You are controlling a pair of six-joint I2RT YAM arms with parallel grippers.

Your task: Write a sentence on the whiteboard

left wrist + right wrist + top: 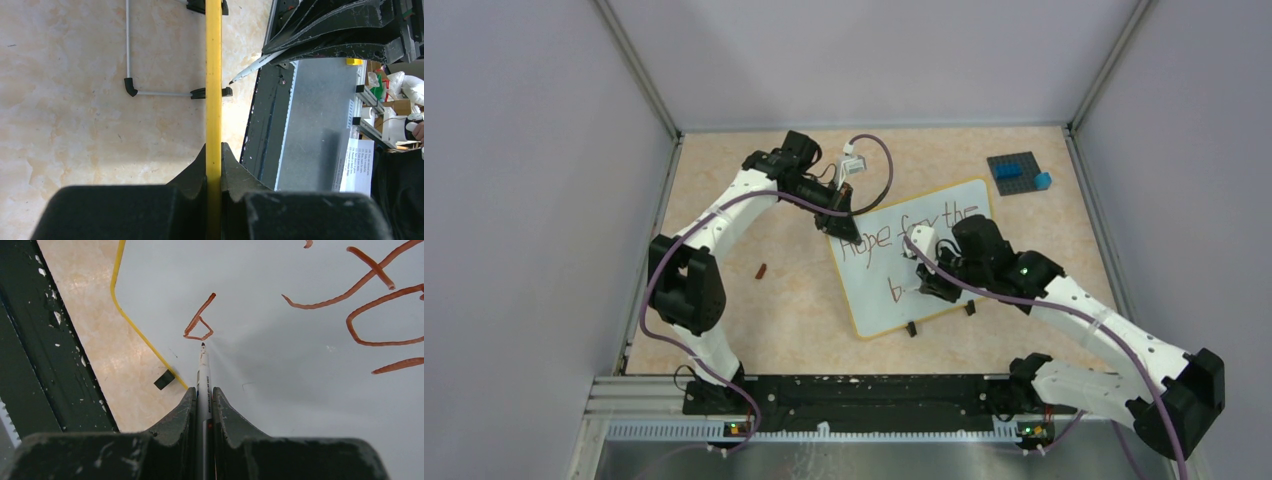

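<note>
The whiteboard (944, 250) lies tilted on the table, with a thin yellow rim and two black feet at its near edge. The sentence (904, 238) reads "Hope for the" on the top line, and a single "b" (198, 322) starts the second line. My left gripper (836, 215) is shut on the board's far left corner; the left wrist view shows its jaws clamped on the yellow rim (213, 75). My right gripper (924, 287) is shut on a white marker (202, 375), whose tip sits just right of the "b" on the board.
A dark grey studded plate (1014, 172) with blue bricks sits at the back right. A small reddish-brown marker cap (761, 269) lies on the table left of the board. Grey walls close in the table. The arms' black base rail (854, 395) runs along the near edge.
</note>
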